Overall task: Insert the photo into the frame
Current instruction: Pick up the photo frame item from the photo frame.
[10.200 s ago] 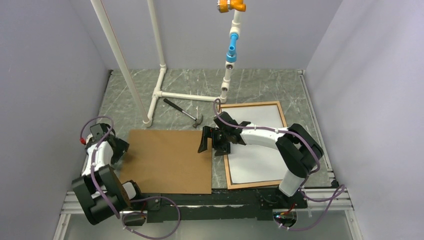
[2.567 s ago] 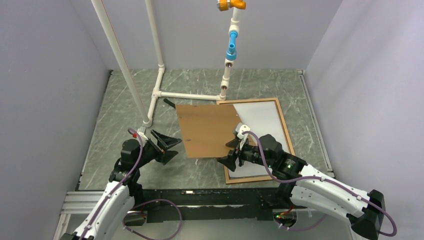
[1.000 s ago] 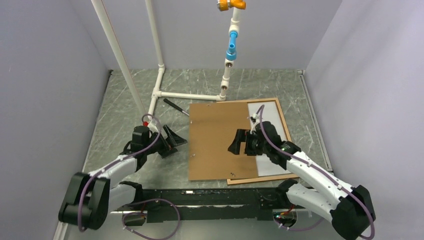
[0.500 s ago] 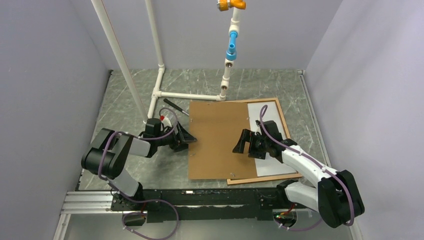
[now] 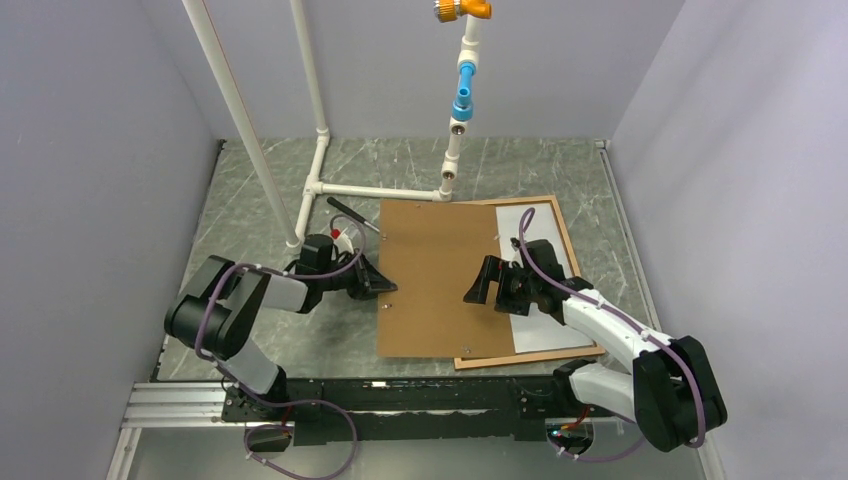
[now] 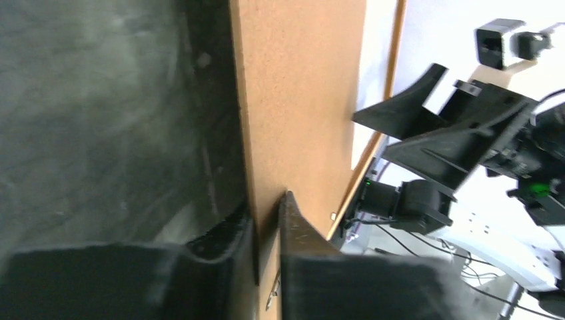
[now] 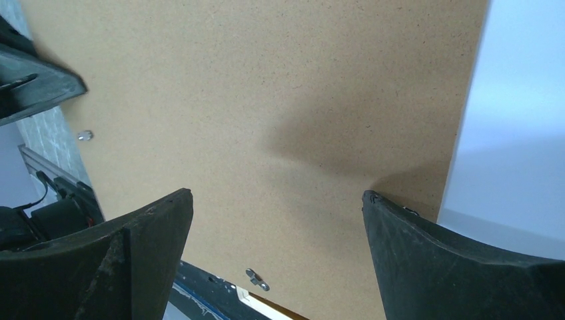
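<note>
The orange-brown wooden frame [image 5: 530,357] lies flat at the right of the table. Inside it lies the photo [image 5: 540,225], white reverse up. A plain brown backing board [image 5: 435,270] covers the left part of both and overhangs the frame's left side. My left gripper [image 5: 378,283] sits at the board's left edge. In the left wrist view, the left gripper [image 6: 266,213] is shut on that edge of the board [image 6: 300,100]. My right gripper [image 5: 495,290] hovers open over the board's right part. In the right wrist view, the right gripper [image 7: 276,197] holds nothing and the photo [image 7: 520,100] shows beside the board.
A white pipe stand [image 5: 380,192] runs along the back of the table, with an upright carrying a blue and orange fitting [image 5: 463,95]. A dark tool handle [image 5: 345,212] lies by the board's back left corner. Grey walls close in both sides.
My left gripper has slid right to the board's left edge and closed on it. The right gripper stays open over the board, almost unmoved.
</note>
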